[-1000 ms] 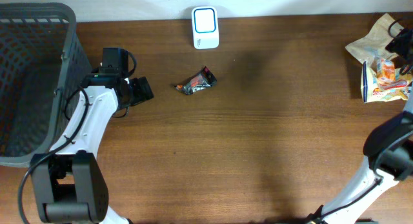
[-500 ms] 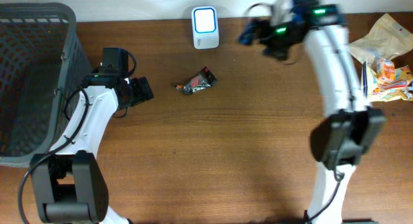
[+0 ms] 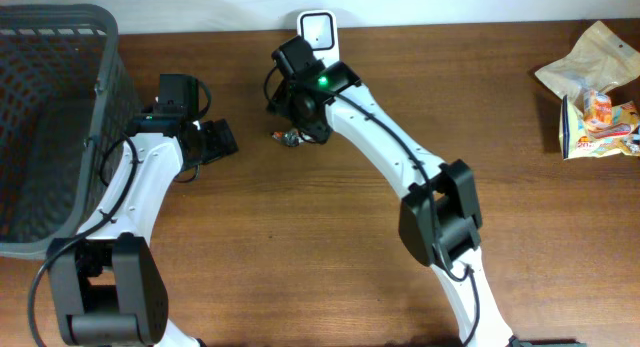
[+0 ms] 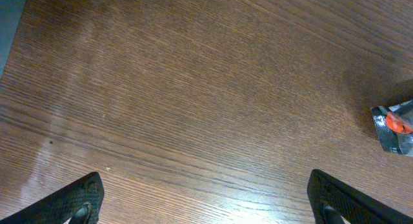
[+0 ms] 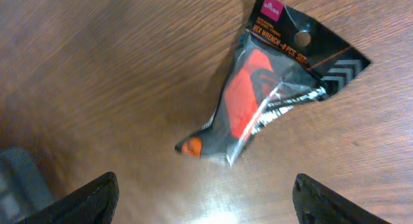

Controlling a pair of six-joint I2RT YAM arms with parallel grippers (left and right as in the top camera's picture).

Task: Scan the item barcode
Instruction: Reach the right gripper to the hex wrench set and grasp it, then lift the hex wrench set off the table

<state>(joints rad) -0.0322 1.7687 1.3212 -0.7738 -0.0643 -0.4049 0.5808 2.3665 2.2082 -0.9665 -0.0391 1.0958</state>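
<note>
Right jaws spread wide over the packet (image 5: 271,101), nothing held; left jaws wide apart too, empty.
Packet lies flat on the surface (image 5: 97,69), just in front of the scanner (image 3: 322,23). Slick, crinkly film could slip, or a pinch off-centre could hide the barcode.

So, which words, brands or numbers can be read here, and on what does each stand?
"HEX WRENCH" and "PCS SET": on the black header of the tool packet; the digit between is unclear.
Pink logo on that header: too small to read.
Snack bags, overhead view: print too small to read.
Scanner: no text shows.
</note>
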